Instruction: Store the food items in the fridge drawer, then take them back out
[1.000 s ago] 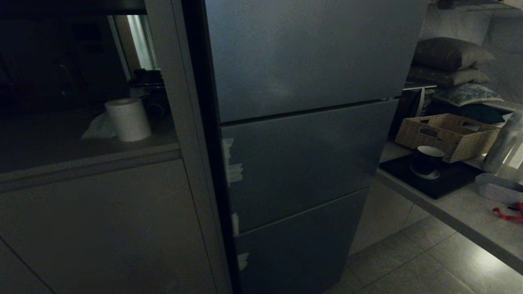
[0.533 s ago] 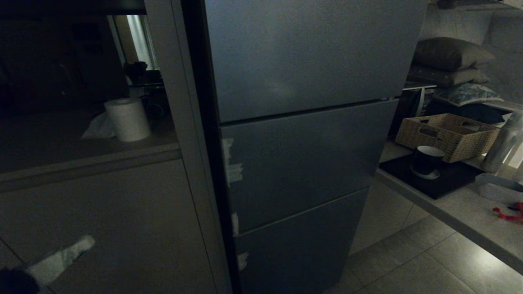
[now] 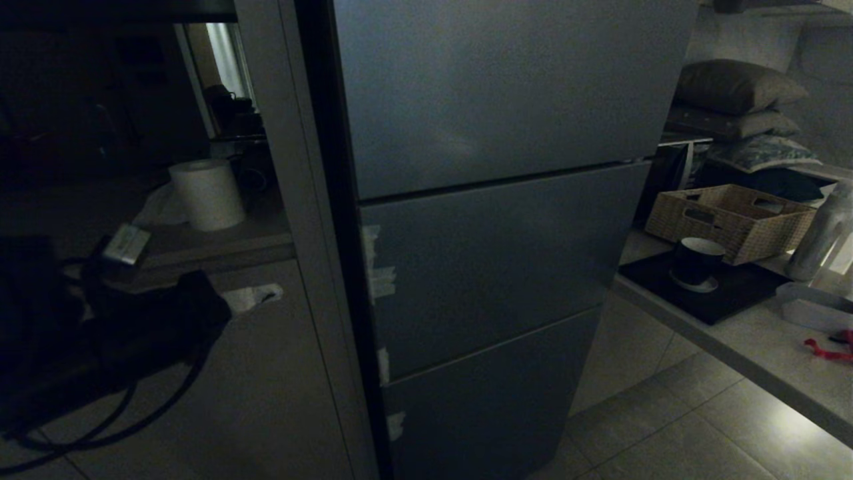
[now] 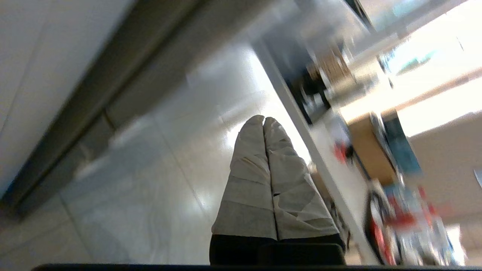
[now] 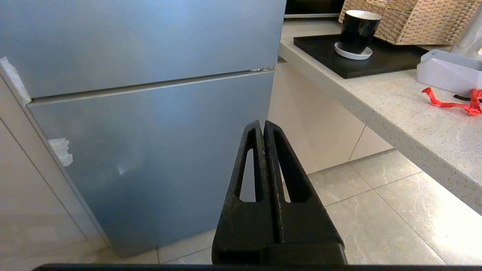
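Observation:
The grey-blue fridge (image 3: 493,267) stands in front of me with all three doors closed, so the fridge drawer is hidden. I cannot make out any food items. My left gripper (image 3: 274,292), its fingers wrapped in white tape, is raised in front of the cabinet left of the fridge. In the left wrist view the left gripper (image 4: 263,119) is shut and holds nothing. My right gripper (image 5: 262,122) is outside the head view. It hangs low before the fridge's lower doors (image 5: 150,131), shut and holding nothing.
A counter (image 3: 733,360) juts out to the right of the fridge. It carries a black cup (image 3: 696,263) on a black tray, a wicker basket (image 3: 730,220), a white box (image 3: 813,307) and a red stringy scrap (image 3: 830,348). A paper roll (image 3: 208,193) stands on the left ledge.
My left arm has swung up from the bottom left corner to in front of the cabinet, its gripper pointing toward the fridge. The right gripper and the fridge doors have stayed still.

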